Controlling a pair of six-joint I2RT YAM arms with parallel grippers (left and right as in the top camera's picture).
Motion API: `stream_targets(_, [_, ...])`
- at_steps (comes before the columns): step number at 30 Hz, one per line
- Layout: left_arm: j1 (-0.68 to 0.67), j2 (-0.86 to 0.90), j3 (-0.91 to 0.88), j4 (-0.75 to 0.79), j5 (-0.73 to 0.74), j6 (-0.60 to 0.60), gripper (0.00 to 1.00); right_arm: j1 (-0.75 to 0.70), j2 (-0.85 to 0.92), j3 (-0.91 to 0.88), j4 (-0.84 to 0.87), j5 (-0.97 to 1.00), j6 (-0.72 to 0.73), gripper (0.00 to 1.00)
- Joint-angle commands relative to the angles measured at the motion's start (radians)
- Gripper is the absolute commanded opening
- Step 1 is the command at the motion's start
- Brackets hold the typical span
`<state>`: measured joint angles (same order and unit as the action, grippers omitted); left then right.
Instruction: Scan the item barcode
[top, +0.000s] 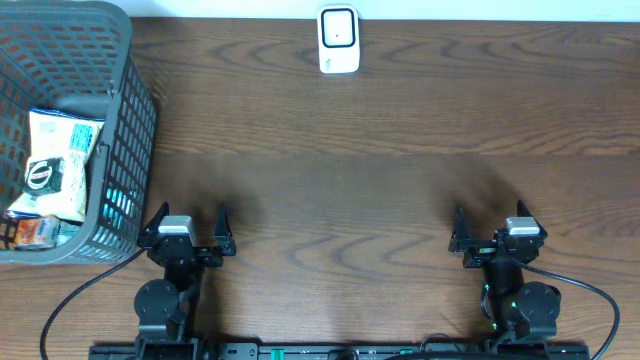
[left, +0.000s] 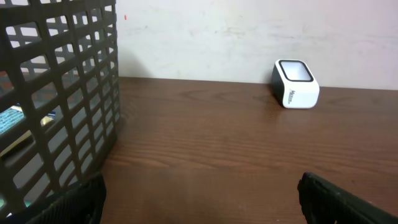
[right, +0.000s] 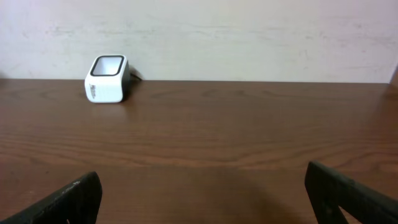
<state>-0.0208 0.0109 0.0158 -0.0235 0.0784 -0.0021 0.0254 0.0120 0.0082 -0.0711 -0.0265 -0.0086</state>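
Note:
A white barcode scanner (top: 338, 40) with a dark window stands at the table's far edge; it also shows in the left wrist view as the scanner (left: 295, 83) and in the right wrist view as the scanner (right: 106, 78). Packaged items (top: 55, 165) lie inside the grey basket (top: 125, 70) at the left. My left gripper (top: 189, 232) rests open near the front edge, just right of the basket, with nothing between its fingers. My right gripper (top: 497, 234) sits open at the front right, also holding nothing.
The basket's mesh wall (left: 62, 93) fills the left of the left wrist view, close to my left finger (left: 81, 202). Bare wooden tabletop (top: 340, 180) stretches between the grippers and the scanner. A pale wall (right: 217, 31) backs the table.

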Motion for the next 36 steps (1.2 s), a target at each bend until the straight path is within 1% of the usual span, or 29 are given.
stream_targets(1, [-0.003, 0.000, -0.012, -0.043, 0.007, 0.009, 0.98, -0.005, -0.002, -0.003, -0.003, 0.000, -0.008, 0.99])
stream_targets(9, [-0.003, 0.000, -0.012, -0.043, 0.007, 0.009, 0.98, -0.005, -0.002, -0.003, -0.003, 0.001, -0.008, 0.99])
stream_targets(10, [-0.003, 0.000, -0.012, -0.029, 0.023, -0.011, 0.98, -0.005, -0.002, -0.003, -0.003, 0.000, -0.008, 0.99])
stream_targets(11, [-0.003, 0.000, -0.011, -0.017, 0.057, -0.042, 0.98, -0.005, -0.002, -0.003, -0.003, 0.000, -0.008, 0.99])
stream_targets(13, [-0.003, 0.000, -0.011, -0.019, 0.200, -0.164, 0.98, -0.005, -0.002, -0.003, -0.003, 0.000, -0.008, 0.99])
stream_targets(15, [-0.003, 0.000, -0.011, -0.017, 0.323, -0.257, 0.98, -0.005, -0.002, -0.003, -0.003, 0.000, -0.008, 0.99])
stream_targets(18, [-0.003, 0.000, -0.011, -0.014, 0.359, -0.278, 0.98, -0.005, -0.002, -0.003, -0.003, 0.001, -0.008, 0.99])
stream_targets(20, [-0.003, 0.000, -0.011, 0.058, 0.360, -0.314, 0.98, -0.005, -0.002, -0.003, -0.003, 0.000, -0.008, 0.99])
stream_targets(21, [-0.003, 0.000, -0.011, 0.129, 0.360, -0.367, 0.98, -0.005, -0.002, -0.003, -0.003, 0.000, -0.008, 0.99])
stream_targets(23, [-0.003, 0.000, -0.011, 0.263, 0.360, -0.421, 0.98, -0.005, -0.002, -0.003, -0.003, 0.000, -0.008, 0.99])
stream_targets(25, [-0.003, 0.000, -0.008, 0.453, 0.359, -0.427, 0.98, -0.005, -0.002, -0.003, -0.003, 0.000, -0.008, 0.99])
stream_targets(28, [-0.003, 0.000, 0.017, 0.626, 0.328, -0.427, 0.98, -0.005, -0.002, -0.003, -0.003, 0.000, -0.008, 0.99])
stream_targets(30, [-0.003, 0.001, 0.056, 0.665, 0.254, -0.438, 0.98, -0.005, -0.002, -0.003, -0.003, 0.001, -0.008, 0.99])
stream_targets(33, [-0.003, 0.027, 0.146, 0.665, 0.173, -0.436, 0.98, -0.005, -0.002, -0.003, -0.003, 0.001, -0.008, 0.99])
stream_targets(36, [-0.003, 0.123, 0.276, 0.653, 0.175, -0.382, 0.98, -0.005, -0.002, -0.003, -0.003, 0.000, -0.008, 0.99])
